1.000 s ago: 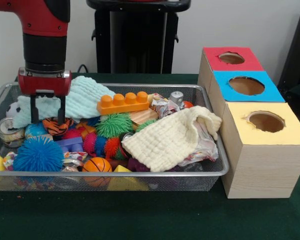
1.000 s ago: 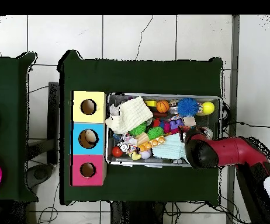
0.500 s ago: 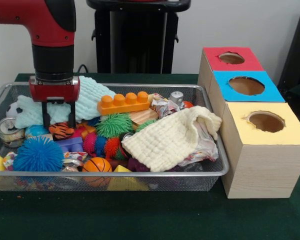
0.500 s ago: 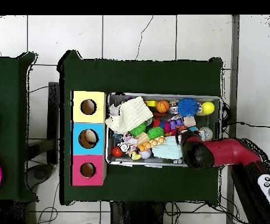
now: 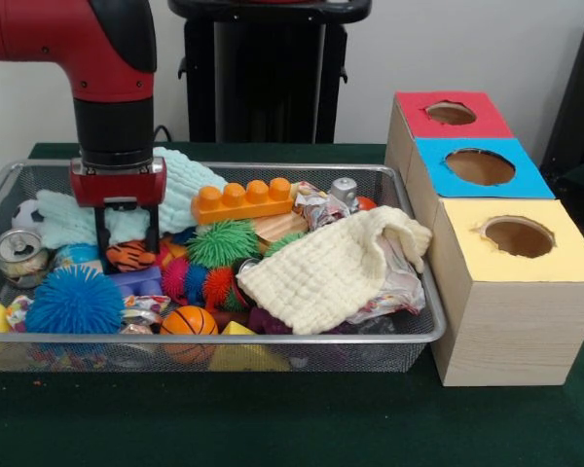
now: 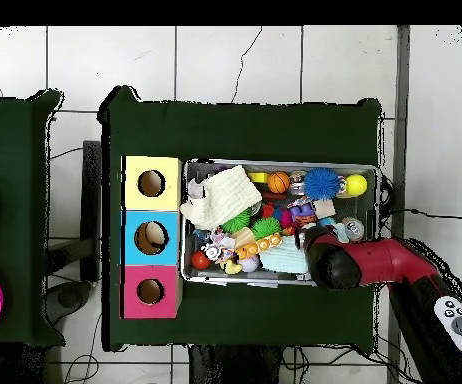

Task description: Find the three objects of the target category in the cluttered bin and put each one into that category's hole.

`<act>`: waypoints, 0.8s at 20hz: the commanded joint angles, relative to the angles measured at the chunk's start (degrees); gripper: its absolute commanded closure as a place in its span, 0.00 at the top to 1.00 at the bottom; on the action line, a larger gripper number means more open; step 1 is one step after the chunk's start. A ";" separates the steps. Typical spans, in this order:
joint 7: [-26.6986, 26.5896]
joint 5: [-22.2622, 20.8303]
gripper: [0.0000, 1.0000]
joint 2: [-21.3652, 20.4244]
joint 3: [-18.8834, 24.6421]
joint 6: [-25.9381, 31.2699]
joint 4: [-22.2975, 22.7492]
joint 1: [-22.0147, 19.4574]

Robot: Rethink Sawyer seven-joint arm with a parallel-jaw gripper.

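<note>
Gripper (image 5: 127, 255) is open around an orange-and-black striped ball (image 5: 129, 256), low among the clutter toward the wire bin's (image 5: 409, 336) left end in the front view. A pale blue cloth (image 5: 175, 185) lies just behind it, a blue spiky ball (image 5: 75, 302) in front. The three-hole box (image 5: 506, 292) touches the bin's right edge, its holes unobstructed.

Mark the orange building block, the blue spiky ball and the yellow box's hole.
orange building block (image 5: 241, 201), front view, middle of its front face.
blue spiky ball (image 5: 75, 302), front view, centre of the ball.
yellow box's hole (image 5: 518, 236), front view, centre of the opening.
</note>
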 commanded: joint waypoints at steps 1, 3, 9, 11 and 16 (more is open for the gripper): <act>-4.57 -4.44 1.00 5.00 -0.37 -2.44 -0.31 -0.16; -4.64 -4.23 1.00 5.50 0.17 -3.34 -0.08 -0.84; -8.60 -3.93 1.00 8.56 6.96 -7.32 1.84 -7.09; -8.89 -4.33 1.00 8.31 6.87 -7.07 1.70 -7.23; -11.02 -4.54 1.00 9.28 8.51 -6.01 1.03 -10.02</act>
